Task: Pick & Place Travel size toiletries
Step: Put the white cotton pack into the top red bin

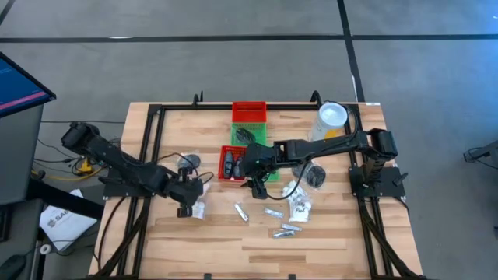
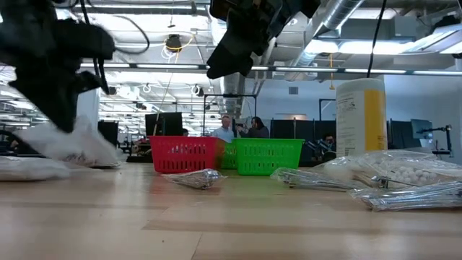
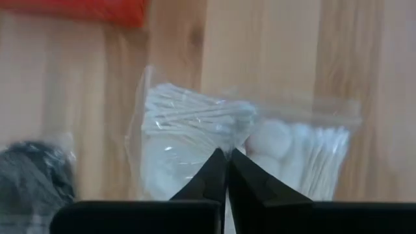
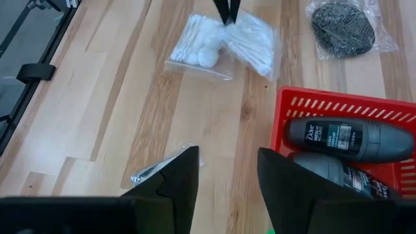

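The left gripper (image 3: 227, 170) is pinched together on the clear bag of cotton swabs and cotton balls (image 3: 240, 146), which hangs over the table (image 1: 202, 241) toward its left side. The fingers meet on the thin film at the bag's middle, not on its contents.

The right gripper (image 4: 227, 172) hangs with its jaws apart and nothing between them, over the table just beside the red tray (image 4: 338, 107), near the table's centre. That tray holds two dark grey Dove deodorant bottles (image 4: 348, 138). A small foil sachet (image 4: 156, 170) lies below the right gripper.

Risks, as judged:
- The film may slip from the pinch in the air, since the grip takes so little material.
- The loose contents may shift and swing the bag.
- Both arms work near the red tray, so a collision is possible.
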Motion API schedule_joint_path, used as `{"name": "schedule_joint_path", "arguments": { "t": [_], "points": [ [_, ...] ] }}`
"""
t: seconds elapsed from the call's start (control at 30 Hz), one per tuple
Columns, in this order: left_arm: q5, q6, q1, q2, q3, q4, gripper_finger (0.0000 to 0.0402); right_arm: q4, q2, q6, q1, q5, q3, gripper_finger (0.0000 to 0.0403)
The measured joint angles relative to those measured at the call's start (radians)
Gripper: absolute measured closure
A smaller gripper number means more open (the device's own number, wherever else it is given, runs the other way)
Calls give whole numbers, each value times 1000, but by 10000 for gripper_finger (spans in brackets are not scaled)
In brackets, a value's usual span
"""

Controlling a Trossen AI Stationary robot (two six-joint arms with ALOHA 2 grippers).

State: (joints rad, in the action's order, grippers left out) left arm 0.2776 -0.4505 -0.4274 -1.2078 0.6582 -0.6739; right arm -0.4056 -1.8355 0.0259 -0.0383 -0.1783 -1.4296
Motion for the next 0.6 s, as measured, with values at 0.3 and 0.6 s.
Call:
{"name": "schedule_joint_path", "arguments": {
  "t": [0.3,0.6],
  "points": [
    [11,3,0,229,0,151,401,92,-1,48,0,0,0,253],
    [-68,87,0,330,0,361,401,199,-1,108,0,-1,0,242]
  ]
}}
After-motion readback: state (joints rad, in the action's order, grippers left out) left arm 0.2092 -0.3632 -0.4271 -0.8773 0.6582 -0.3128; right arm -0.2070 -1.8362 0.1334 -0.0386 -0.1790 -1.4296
